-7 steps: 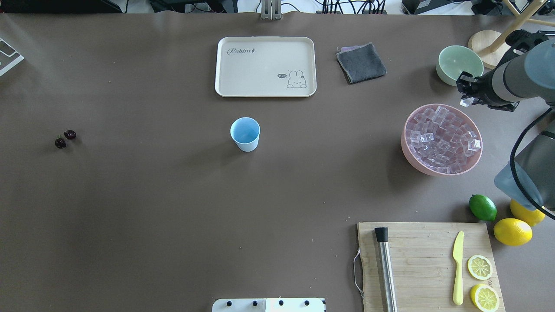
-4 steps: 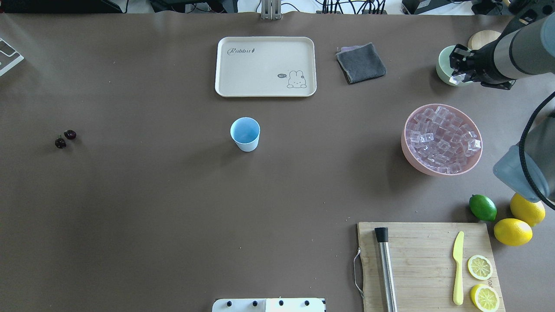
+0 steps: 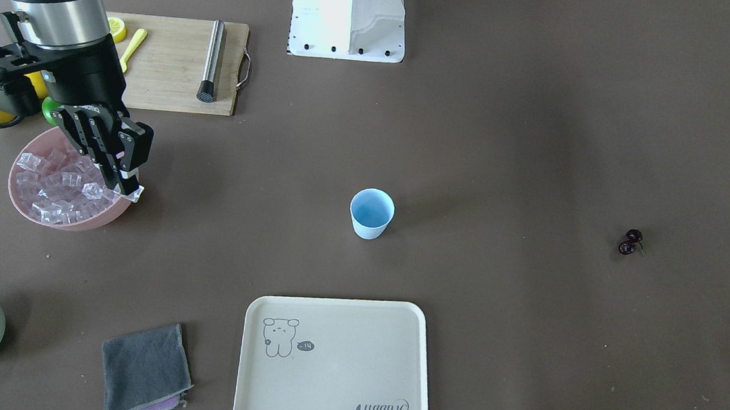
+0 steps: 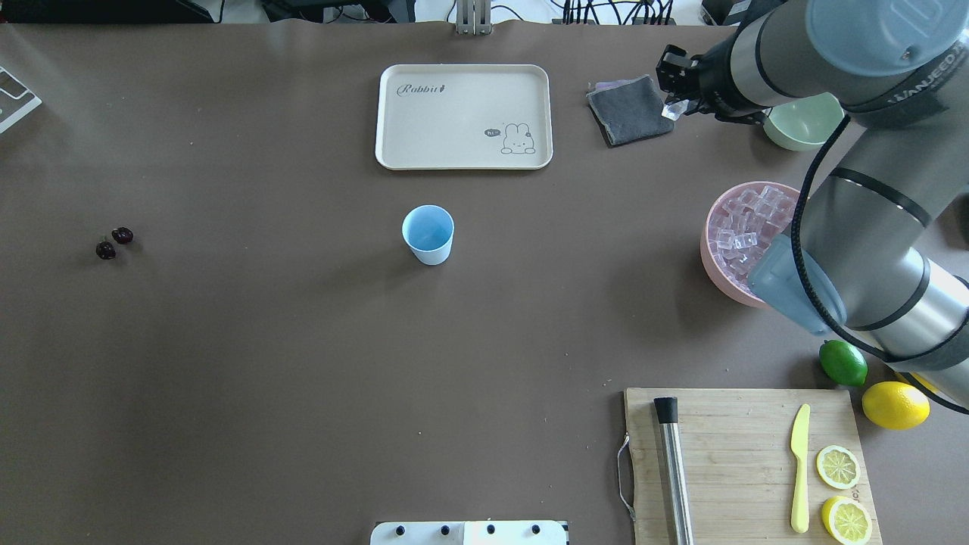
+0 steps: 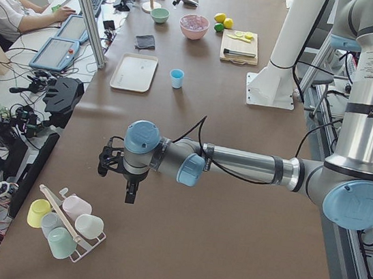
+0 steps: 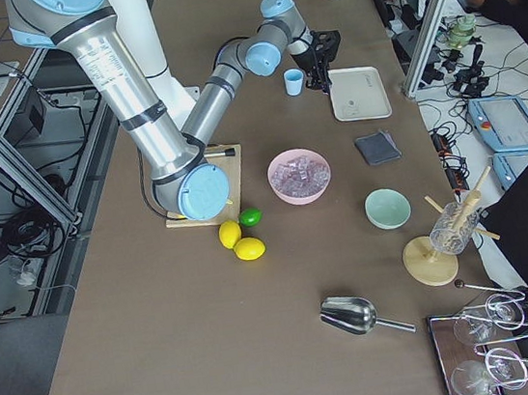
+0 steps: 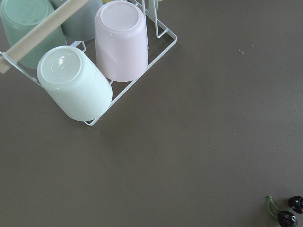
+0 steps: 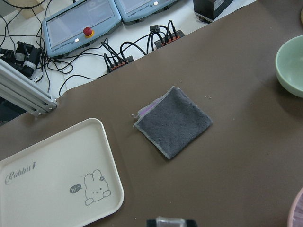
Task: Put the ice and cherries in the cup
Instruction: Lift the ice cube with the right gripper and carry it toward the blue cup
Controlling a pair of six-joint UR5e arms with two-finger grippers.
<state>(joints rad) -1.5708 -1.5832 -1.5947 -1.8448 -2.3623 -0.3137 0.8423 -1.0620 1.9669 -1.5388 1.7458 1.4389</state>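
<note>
Ice cube (image 4: 672, 110) pinched btw fingertips of R gripper (image 4: 676, 104), jaws closed on it, held up off table. Overhead cam puts it at right edge of grey cloth (image 4: 630, 110). Front cam puts it just off rim of pink bowl (image 3: 66, 224), on cup side. Rest of ice (image 3: 53, 184) heaped in bowl. Cup (image 4: 428, 235) upright mid-table, well apart from R gripper, w/ tray (image 4: 463, 116) beyond it. Cherries (image 4: 113, 242) lie as a pair on bare table, far out on robot's L side, well apart from cup. L gripper (image 5: 130, 194) hangs over table near upturned cups (image 7: 75, 90) in a wire rack. It shows only on side cam, so can't tell if spread or closed. L wrist cam catches cherries in its lower right corner.
</note>
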